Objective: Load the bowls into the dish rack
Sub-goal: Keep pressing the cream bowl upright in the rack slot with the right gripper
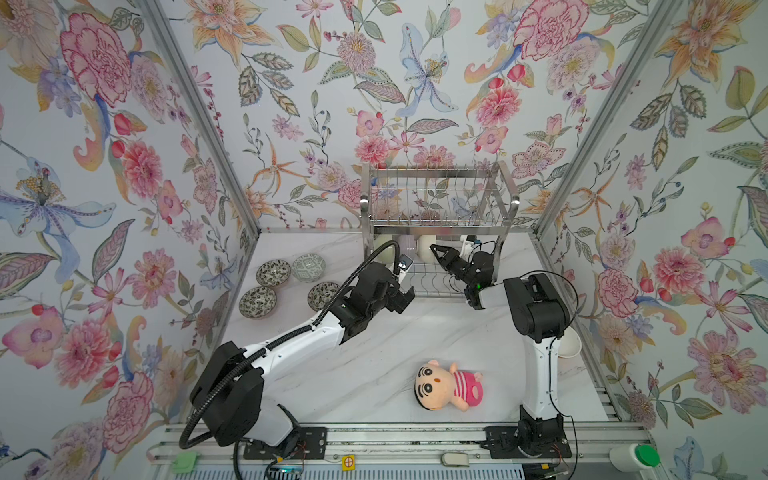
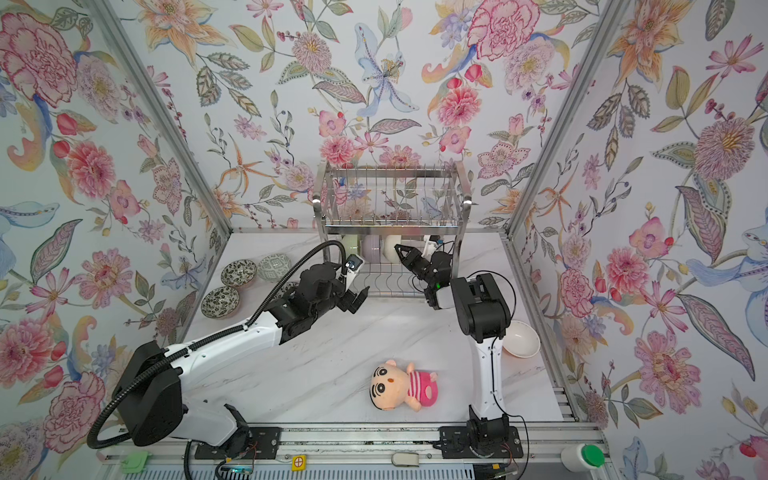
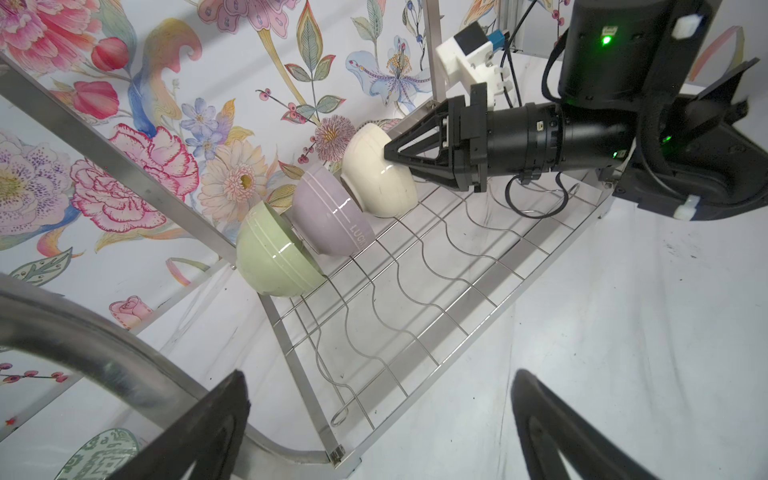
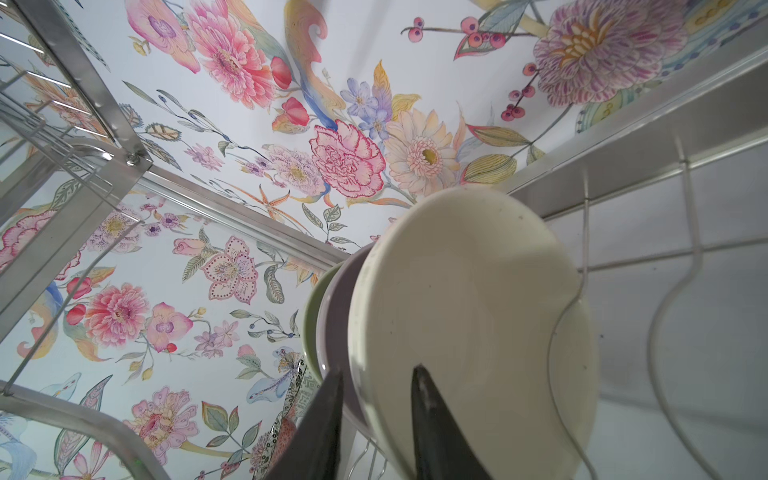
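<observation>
The dish rack (image 1: 436,195) stands at the back of the table. On its lower tier a pale green bowl (image 3: 274,253), a lavender bowl (image 3: 328,216) and a cream bowl (image 3: 378,174) stand on edge in a row. My right gripper (image 4: 374,374) is open a little. One finger is inside the cream bowl (image 4: 465,299) and one is outside its rim, with slack around it. My left gripper (image 3: 380,386) is open wide and empty, in front of the rack's lower left corner (image 3: 297,365). Several patterned bowls (image 1: 273,272) sit on the table at the left.
A pale bowl (image 2: 521,338) rests on the table at the right edge, partly behind my right arm. A plush doll in a pink striped shirt (image 1: 446,384) lies near the front. The rack's wavy wire slots (image 3: 436,266) to the right of the cream bowl hold nothing.
</observation>
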Controlling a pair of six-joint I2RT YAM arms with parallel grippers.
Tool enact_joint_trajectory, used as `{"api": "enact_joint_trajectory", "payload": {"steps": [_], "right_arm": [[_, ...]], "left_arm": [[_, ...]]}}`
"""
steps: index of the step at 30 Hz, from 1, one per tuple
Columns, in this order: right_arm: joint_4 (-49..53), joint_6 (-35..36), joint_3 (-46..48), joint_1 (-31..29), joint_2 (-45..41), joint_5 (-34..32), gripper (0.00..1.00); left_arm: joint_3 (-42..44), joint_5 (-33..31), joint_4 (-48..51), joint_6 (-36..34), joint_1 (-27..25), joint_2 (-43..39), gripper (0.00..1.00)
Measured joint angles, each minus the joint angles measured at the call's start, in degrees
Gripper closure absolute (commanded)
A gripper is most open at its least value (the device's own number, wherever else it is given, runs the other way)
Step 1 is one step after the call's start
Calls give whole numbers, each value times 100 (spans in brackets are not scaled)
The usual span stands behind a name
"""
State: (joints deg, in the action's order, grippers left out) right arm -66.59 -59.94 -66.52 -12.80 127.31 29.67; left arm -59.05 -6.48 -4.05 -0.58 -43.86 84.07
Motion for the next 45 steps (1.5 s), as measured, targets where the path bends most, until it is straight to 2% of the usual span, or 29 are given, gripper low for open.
{"api": "enact_joint_trajectory", "payload": {"steps": [25, 45], "right_arm": [[463, 417, 551, 0, -850, 13, 58], [730, 737, 874, -286, -1405, -15, 52]], "left_arm": [[385, -44, 20, 155, -66, -476, 1], [691, -192, 20, 203, -122, -894, 1]]}}
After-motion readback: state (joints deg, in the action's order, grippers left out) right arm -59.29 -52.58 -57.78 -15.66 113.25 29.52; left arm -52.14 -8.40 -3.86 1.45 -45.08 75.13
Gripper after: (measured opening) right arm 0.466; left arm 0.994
